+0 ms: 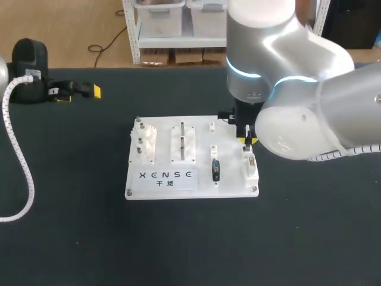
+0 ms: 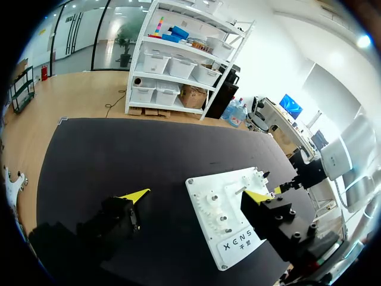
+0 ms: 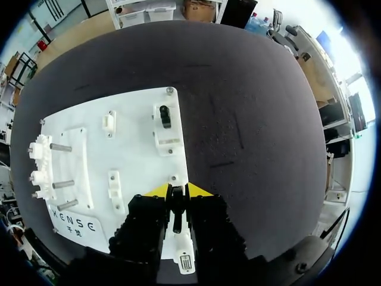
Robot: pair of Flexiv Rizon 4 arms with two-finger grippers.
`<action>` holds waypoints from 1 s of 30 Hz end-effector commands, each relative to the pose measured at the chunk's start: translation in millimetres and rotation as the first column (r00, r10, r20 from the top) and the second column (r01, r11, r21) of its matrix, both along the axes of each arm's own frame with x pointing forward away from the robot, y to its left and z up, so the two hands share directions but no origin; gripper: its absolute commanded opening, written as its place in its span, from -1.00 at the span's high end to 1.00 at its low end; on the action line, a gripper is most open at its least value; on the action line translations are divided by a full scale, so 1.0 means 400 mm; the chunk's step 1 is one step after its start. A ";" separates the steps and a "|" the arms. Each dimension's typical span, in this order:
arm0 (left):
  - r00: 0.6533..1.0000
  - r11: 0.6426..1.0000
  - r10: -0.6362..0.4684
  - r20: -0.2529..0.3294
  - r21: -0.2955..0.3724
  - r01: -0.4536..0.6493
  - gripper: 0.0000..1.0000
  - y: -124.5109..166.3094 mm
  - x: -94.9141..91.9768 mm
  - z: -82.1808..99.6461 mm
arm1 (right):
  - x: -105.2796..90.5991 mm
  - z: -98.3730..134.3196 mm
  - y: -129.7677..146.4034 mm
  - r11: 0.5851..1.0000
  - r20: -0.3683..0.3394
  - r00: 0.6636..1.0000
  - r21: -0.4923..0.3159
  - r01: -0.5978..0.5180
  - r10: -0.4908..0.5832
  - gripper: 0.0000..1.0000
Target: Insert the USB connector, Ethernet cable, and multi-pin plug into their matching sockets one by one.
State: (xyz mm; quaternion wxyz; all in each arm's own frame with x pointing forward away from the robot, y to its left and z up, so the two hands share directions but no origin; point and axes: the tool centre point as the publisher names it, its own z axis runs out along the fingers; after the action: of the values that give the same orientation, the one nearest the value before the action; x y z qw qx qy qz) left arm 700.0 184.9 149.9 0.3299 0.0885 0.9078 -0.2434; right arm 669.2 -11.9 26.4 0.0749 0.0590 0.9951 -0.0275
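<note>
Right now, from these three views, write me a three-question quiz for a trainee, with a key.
1. True or false: the left gripper is shut on a plug.
2. The right gripper, shut on a thin dark plug, hangs: A) over the white board's right side, by the white socket block; B) over the board's left edge; C) off the board altogether.
3. Fill in: the connector standing in the board's middle fixture is ____ in colour.
Key: 1 false, it is open and empty, away from the board. 2 A. 3 black.
</note>
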 end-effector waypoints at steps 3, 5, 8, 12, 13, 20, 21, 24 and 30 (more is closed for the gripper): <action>1.000 1.000 0.000 0.000 0.000 0.000 -1.00 0.000 0.000 0.000 | 0.006 -0.007 0.005 1.000 -0.003 1.000 -0.005 -0.002 0.002 1.00; 1.000 1.000 0.000 0.000 0.000 0.000 -1.00 0.000 0.000 0.000 | 0.008 -0.008 0.006 1.000 -0.002 1.000 -0.004 -0.004 0.004 1.00; 1.000 1.000 0.000 0.000 0.000 0.000 -1.00 0.000 0.000 0.000 | 0.009 -0.008 0.007 1.000 -0.001 1.000 -0.004 -0.006 0.006 1.00; 1.000 1.000 0.000 0.000 0.000 0.000 -1.00 0.000 0.000 0.000 | 0.010 -0.008 0.007 1.000 0.000 1.000 -0.005 -0.008 0.008 1.00; 1.000 1.000 0.000 0.000 0.000 0.000 -1.00 0.000 0.000 0.000 | 0.009 -0.009 0.007 1.000 0.000 1.000 -0.006 -0.009 0.009 1.00; 1.000 1.000 0.000 0.000 0.000 0.000 -1.00 0.000 0.000 0.000 | 0.006 -0.017 0.004 1.000 0.000 1.000 -0.015 -0.009 0.009 1.00; 1.000 1.000 0.000 0.000 0.000 0.000 -1.00 0.000 0.000 0.000 | 0.005 -0.018 0.004 1.000 -0.001 1.000 -0.015 -0.009 0.009 1.00; 1.000 1.000 0.000 0.000 0.000 0.000 -1.00 0.000 0.000 0.000 | 0.003 -0.024 0.002 1.000 -0.005 1.000 -0.018 -0.009 0.008 1.00; 1.000 1.000 0.000 0.000 0.000 0.000 -1.00 0.000 0.000 0.000 | 0.004 -0.047 -0.004 0.999 -0.018 1.000 -0.038 0.007 -0.007 1.00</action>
State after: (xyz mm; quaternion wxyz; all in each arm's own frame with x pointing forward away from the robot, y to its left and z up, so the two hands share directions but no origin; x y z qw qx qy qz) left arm 700.0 184.9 149.9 0.3299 0.0885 0.9078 -0.2434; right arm 668.6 -12.5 16.7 0.0686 0.0591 0.9949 -0.0437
